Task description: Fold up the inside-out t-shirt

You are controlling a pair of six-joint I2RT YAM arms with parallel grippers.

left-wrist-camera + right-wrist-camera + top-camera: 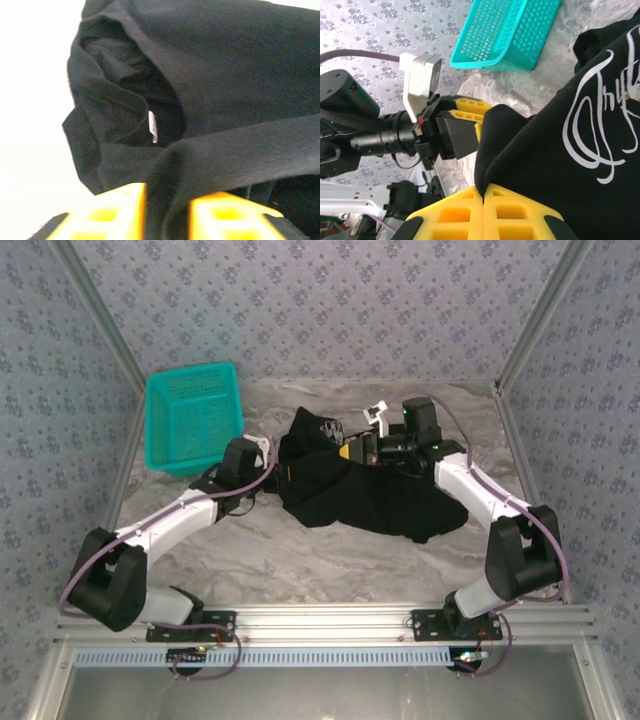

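While the shirt (385,500) lies in a crumpled heap at the middle-back of the table (300,560), near the basket (195,420) and to its right, both grippers work on the heap's left half. The left gripper (169,196) has its 2 yellow fingers apart w/ a thick band of black cloth filling the gap. It is opening around a fold near the neck opening, where a small white label (152,126) shows. The right gripper (483,192) has its fingers pressed together, w/ the cloth's edge seemingly caught right at the tips. The white print (600,125) sits just beside that pinch. The 2 grippers are near each other.

Step in hand, I'd judge: taking hold of 2 points on the bunched shirt, i.e. the very start. Nothing is spread or folded yet. The next move probably needs both arms to lift & draw apart evenly, so the cloth opens flat w/o slipping out, esp. from the right pinch, which looks thin. Stay clear of the basket.
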